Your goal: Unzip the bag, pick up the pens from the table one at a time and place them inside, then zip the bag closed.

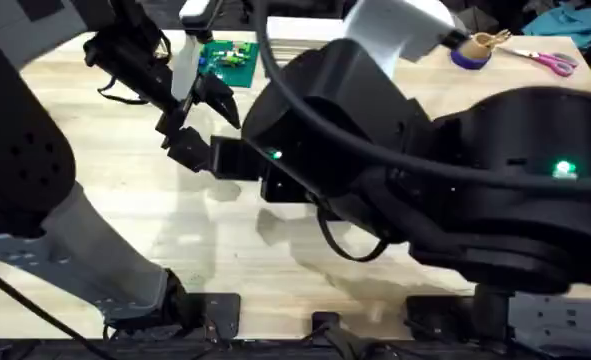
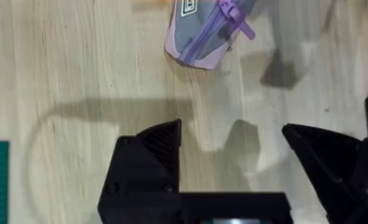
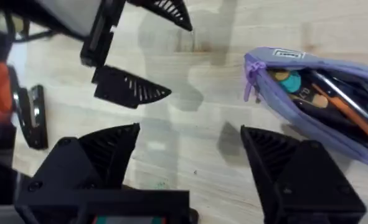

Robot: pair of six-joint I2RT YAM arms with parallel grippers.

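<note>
Overhead, both my arms crowd the pale planked table (image 1: 105, 170). My right arm rises close under the camera as a large dark blurred bulk with a green light, hiding much of the middle. My left gripper (image 1: 197, 120) reaches over the far left part of the wood, its black wedge-shaped fingers apart, beside a green studded board (image 1: 225, 60). Pink-handled scissors (image 1: 550, 62) lie at the far right edge, near a purple roll of tape (image 1: 470, 55).

Left wrist view: my left gripper (image 2: 233, 149) has its two matte black angular fingers spread wide over bare wood grain, holding nothing. Beyond them lies one rounded end of the bag (image 2: 202, 37), soft lilac fabric with a grey panel, a purple zip pull sticking out. It is well apart from my fingers.

Right wrist view: my right gripper (image 3: 190, 152) is also spread, its ribbed black fingers empty above the table. The bag (image 3: 333, 124) lies just beside one finger, its zip open along the top, showing slim pens (image 3: 339, 102) inside, orange and dark, packed lengthwise. Farther off, my left gripper's ribbed fingers (image 3: 134, 90) hang open.
</note>
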